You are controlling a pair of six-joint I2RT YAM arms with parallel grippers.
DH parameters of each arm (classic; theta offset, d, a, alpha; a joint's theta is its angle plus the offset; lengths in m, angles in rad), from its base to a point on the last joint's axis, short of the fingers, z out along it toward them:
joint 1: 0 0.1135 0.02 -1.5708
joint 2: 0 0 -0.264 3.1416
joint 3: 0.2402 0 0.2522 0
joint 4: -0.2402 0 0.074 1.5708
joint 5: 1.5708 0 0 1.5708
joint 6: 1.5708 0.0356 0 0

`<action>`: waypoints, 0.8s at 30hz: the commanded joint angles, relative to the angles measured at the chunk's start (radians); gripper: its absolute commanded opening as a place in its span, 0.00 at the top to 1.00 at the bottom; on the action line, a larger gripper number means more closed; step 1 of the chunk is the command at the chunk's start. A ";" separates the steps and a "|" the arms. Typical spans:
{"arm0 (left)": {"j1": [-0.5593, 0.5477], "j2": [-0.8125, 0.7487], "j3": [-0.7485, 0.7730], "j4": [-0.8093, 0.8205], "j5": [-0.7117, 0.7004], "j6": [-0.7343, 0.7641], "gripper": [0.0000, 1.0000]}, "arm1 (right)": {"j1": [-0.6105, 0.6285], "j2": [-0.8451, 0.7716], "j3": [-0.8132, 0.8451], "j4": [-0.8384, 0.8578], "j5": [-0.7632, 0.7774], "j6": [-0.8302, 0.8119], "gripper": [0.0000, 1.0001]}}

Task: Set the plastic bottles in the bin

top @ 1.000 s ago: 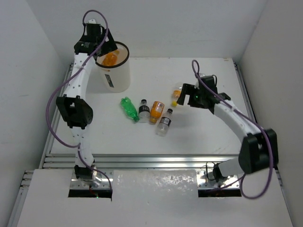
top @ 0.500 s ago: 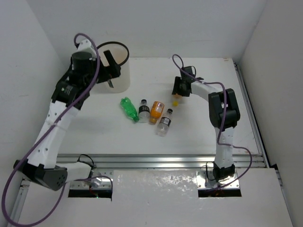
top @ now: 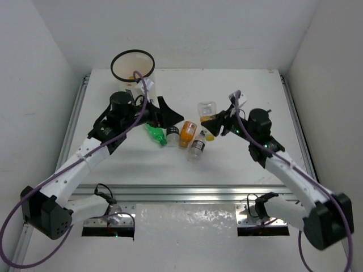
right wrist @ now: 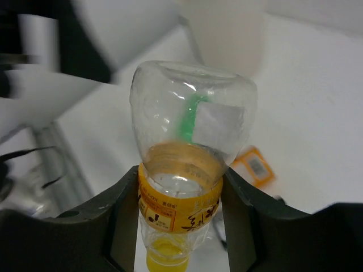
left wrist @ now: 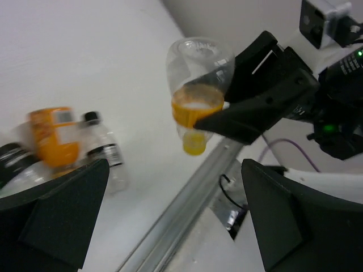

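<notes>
White-walled bin [top: 144,84] stands at the far left, well apart from the right gripper [top: 211,116], which is clamped on a clear orange-labelled bottle [right wrist: 190,164] held cap-down. On that long carry the bottle could slip, or the arms could collide, since the left gripper [top: 164,116] hangs spread and empty near the green bottle [top: 153,131]. The bin's contents are mostly hidden, and the table bottles are blurred in the left wrist view

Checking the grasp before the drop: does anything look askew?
The right gripper grips a clear, orange-labelled bottle by its label, and the bottle appears upside down, with its yellow cap lowest. No spill shows, and nothing else stands out.
</notes>
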 commanded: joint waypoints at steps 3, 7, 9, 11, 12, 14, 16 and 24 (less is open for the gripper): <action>-0.215 0.029 0.072 0.193 0.037 0.016 0.00 | 0.066 -0.234 -0.124 0.223 -0.412 0.034 0.74; -0.291 0.033 0.033 0.259 0.001 0.019 0.00 | 0.078 -0.293 -0.083 0.206 -0.496 0.091 0.74; -0.328 0.031 0.029 0.301 -0.009 0.016 0.00 | 0.086 -0.307 -0.053 0.176 -0.525 0.094 0.74; -0.338 0.048 0.045 0.284 -0.029 0.016 0.01 | 0.091 -0.318 -0.044 0.169 -0.544 0.100 0.73; -0.342 0.053 0.052 0.284 -0.028 0.016 0.04 | 0.092 -0.321 -0.044 0.169 -0.550 0.103 0.73; -0.351 0.060 0.062 0.298 -0.026 0.013 0.15 | 0.097 -0.325 -0.046 0.171 -0.559 0.110 0.72; -0.364 0.072 0.072 0.316 0.000 0.011 0.44 | 0.097 -0.325 -0.055 0.186 -0.567 0.128 0.71; -0.368 0.122 0.279 0.025 -0.369 0.027 1.00 | 0.095 -0.336 0.020 -0.100 -0.131 0.113 0.01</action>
